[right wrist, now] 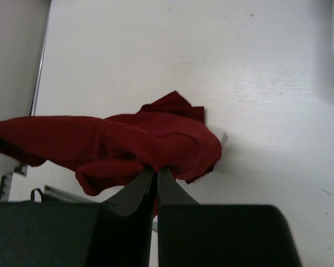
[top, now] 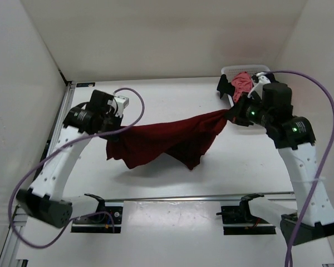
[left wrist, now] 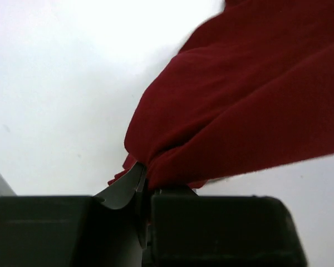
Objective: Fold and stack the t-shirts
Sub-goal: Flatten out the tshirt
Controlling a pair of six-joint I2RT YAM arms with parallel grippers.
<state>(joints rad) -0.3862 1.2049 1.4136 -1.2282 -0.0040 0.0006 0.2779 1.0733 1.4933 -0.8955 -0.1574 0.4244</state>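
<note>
The dark maroon t-shirt (top: 167,142) hangs stretched between both arms over the middle of the table, its lower folds sagging toward the surface. My left gripper (top: 116,133) is shut on its left end; in the left wrist view the cloth (left wrist: 239,105) bunches out of the closed jaws of that gripper (left wrist: 146,177). My right gripper (top: 232,115) is shut on the shirt's right end, and its wrist view shows the fabric (right wrist: 128,142) pinched at the gripper's (right wrist: 156,170) tips. A salmon pink t-shirt (top: 242,83) lies in the basket with some black cloth (top: 222,88) beside it.
The white perforated basket (top: 256,69) stands at the back right corner, just behind my right arm. White walls enclose the table at the left, back and right. A metal rail (top: 183,197) runs along the near edge by the arm bases.
</note>
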